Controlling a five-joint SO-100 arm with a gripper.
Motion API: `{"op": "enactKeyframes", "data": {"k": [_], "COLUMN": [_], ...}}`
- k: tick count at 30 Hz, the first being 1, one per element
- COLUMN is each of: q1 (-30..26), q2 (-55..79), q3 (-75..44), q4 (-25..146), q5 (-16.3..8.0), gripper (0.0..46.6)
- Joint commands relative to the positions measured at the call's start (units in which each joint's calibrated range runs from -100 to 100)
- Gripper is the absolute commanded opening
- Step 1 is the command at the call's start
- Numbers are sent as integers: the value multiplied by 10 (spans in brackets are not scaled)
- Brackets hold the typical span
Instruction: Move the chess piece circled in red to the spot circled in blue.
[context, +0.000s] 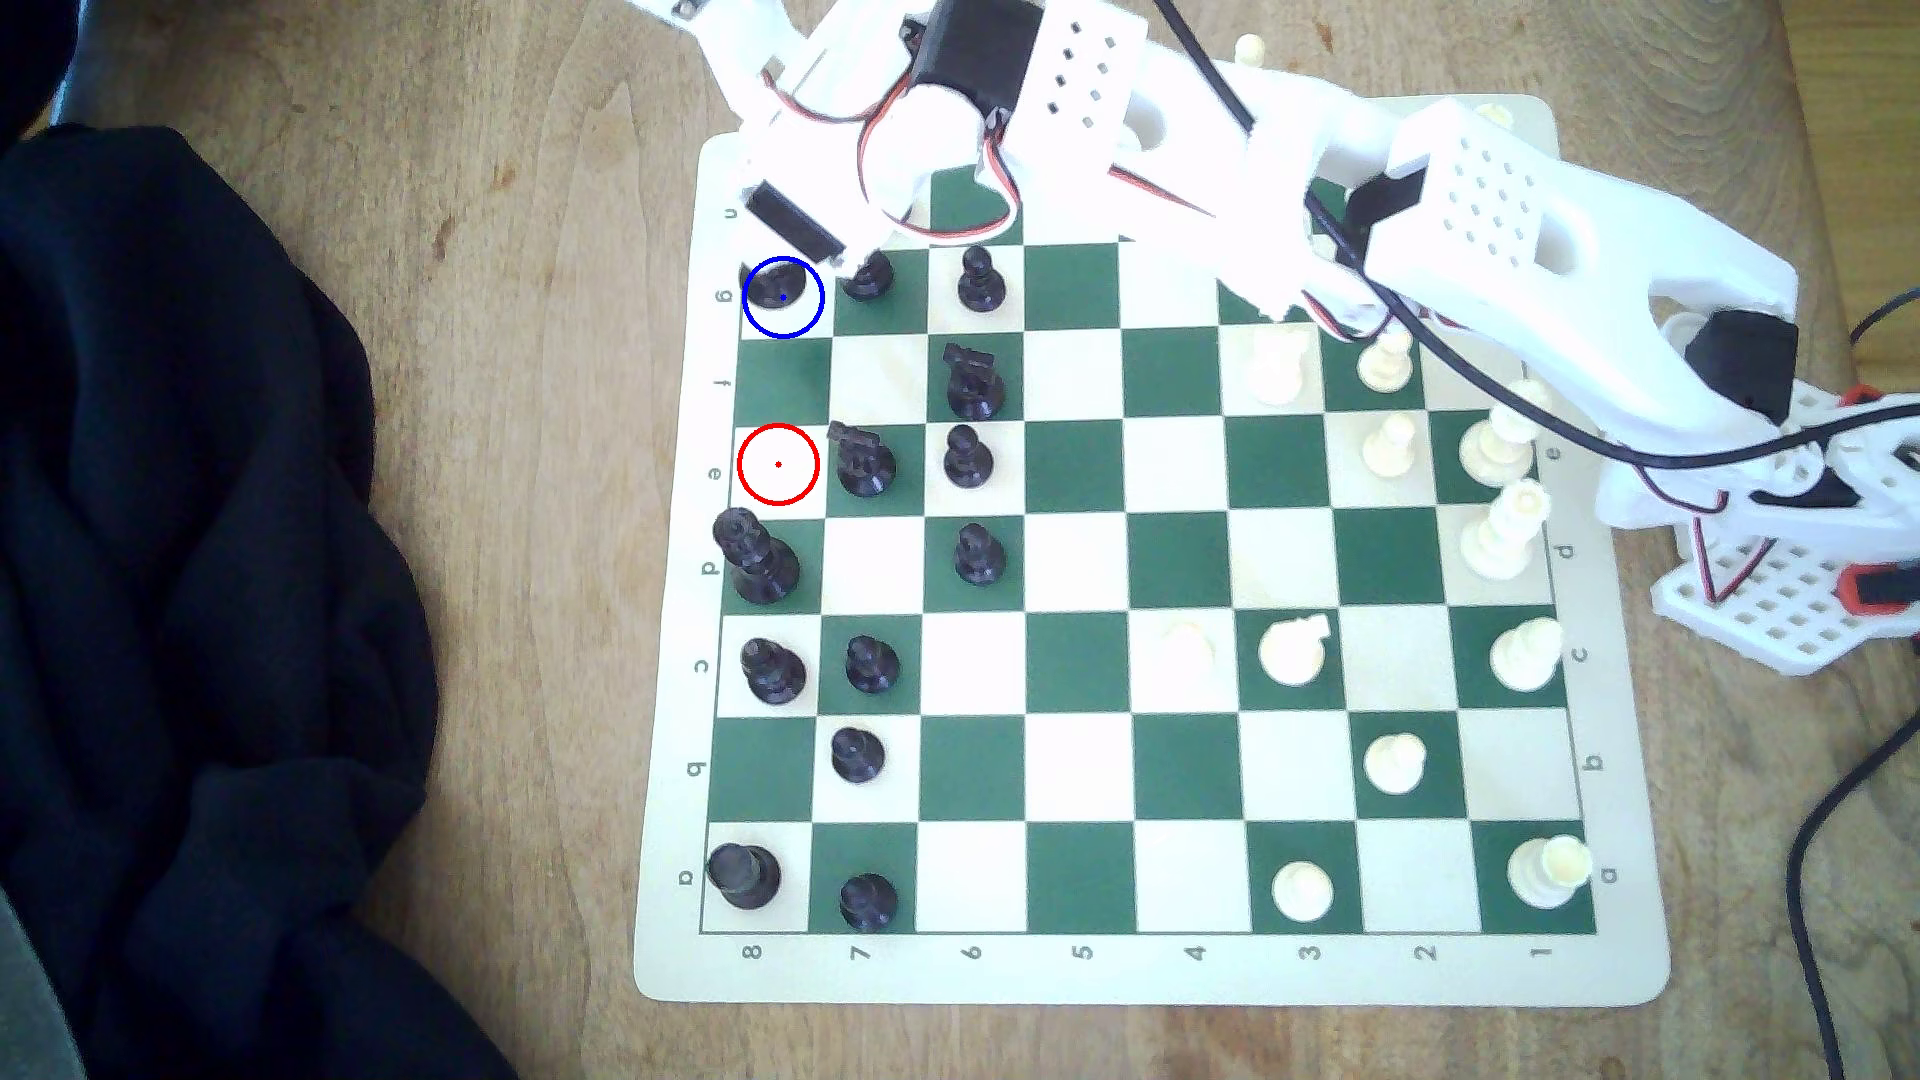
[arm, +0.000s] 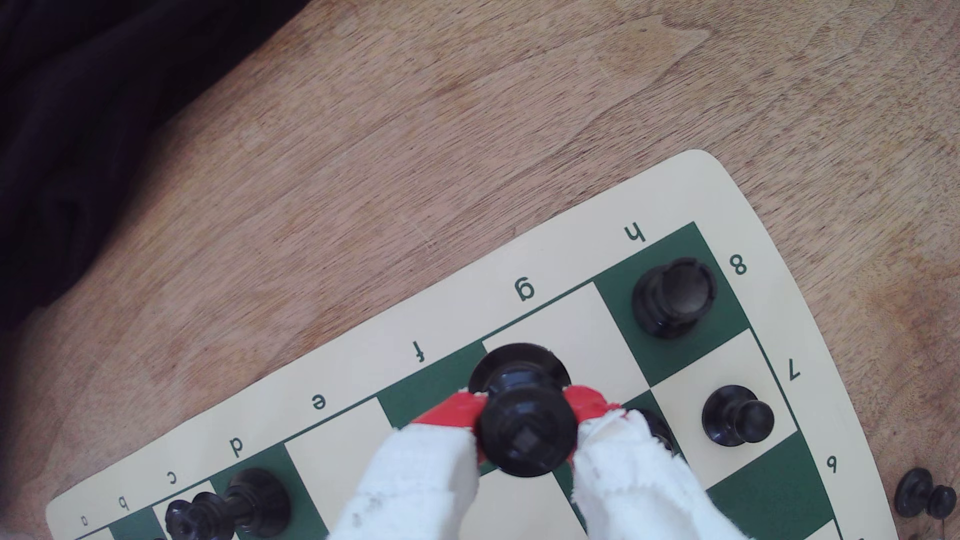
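At upper left of the exterior view, gripper (arm: 525, 415) clamped on black king (arm: 525, 426) over blue-ringed square (context: 807, 317). Risked tipping on release; could've clipped neighbouring pawn (context: 869, 276).

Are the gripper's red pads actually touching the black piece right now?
Touching. In the wrist view the gripper has its red fingertips pressed against both sides of the chess piece, with no gap visible, over the g-file square.

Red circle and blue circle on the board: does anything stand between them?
No. In the exterior view one green square separates the red circle from the blue circle, and it is bare. The gripper holds the king at the blue one.
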Motion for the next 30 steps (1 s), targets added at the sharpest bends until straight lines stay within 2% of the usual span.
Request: {"op": "enactKeyframes", "data": {"k": [1, 30], "q1": [14, 26], "q2": [-9, 44], "q3": [-50, -48], "q4": [-19, -74], "q5": [5, 15], "gripper": [2, 3]}}
